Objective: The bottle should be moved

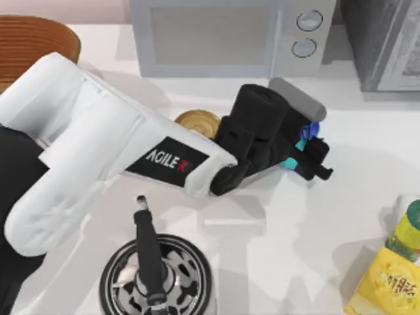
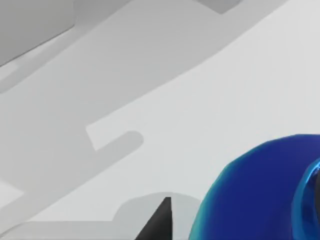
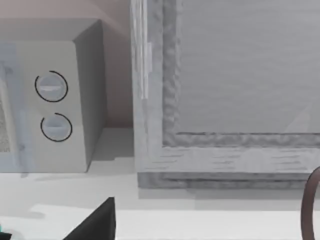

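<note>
While the left gripper (image 1: 307, 149) is clamping the bottle (image 1: 308, 133) at table's 2 o'clock, moving it is still pending.

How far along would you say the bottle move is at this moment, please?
Done: the left gripper has reached the bottle, right of the yellow can in front of the microwave. In hand: its fingers sit around the bottle; a firm grip can't be confirmed. Left: carrying it off and setting it down.
</note>
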Robot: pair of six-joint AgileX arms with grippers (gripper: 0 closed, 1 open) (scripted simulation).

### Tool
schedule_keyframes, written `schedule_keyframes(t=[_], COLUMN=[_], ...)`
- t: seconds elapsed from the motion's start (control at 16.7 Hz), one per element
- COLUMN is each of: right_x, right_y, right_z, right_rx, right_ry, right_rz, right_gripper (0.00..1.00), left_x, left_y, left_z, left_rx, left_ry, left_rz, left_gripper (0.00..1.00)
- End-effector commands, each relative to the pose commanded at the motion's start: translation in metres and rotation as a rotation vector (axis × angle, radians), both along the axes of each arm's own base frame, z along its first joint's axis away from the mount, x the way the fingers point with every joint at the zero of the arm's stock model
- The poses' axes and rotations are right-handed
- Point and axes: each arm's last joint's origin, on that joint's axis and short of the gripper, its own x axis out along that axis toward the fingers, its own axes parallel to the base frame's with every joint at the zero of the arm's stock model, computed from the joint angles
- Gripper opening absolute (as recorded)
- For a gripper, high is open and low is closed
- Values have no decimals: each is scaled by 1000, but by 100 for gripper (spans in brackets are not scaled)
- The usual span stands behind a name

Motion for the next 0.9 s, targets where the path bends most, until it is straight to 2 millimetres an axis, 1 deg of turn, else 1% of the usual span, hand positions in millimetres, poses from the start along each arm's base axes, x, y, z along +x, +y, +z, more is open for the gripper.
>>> schedule_keyframes(t=[0.36, 0.48, 0.54, 0.6, 0.72, 0.84, 0.9], right_x=[0, 0, 0, 0, 0, 0, 0], right_y=[0, 0, 0, 0, 0, 0, 0], right_z=[0, 0, 0, 0, 0, 0, 0], right_rx=[0, 0, 0, 0, 0, 0, 0], right_ry=[0, 0, 0, 0, 0, 0, 0], right_rz=[0, 0, 0, 0, 0, 0, 0], right_gripper=[100, 100, 100, 100, 100, 100, 100], left_x=[1, 2, 3, 6, 11, 11, 8], left_y=[1, 6, 12, 20, 48, 84, 105], left_z=[1, 9, 17, 29, 59, 86, 93], left_rx=[1, -12, -27, -48, -102, -153, -168], left_ry=[-2, -17, -34, -57, -113, -161, -172], left_rz=[3, 30, 61, 102, 214, 343, 409], left_gripper=[0, 0, 0, 0, 0, 0, 0])
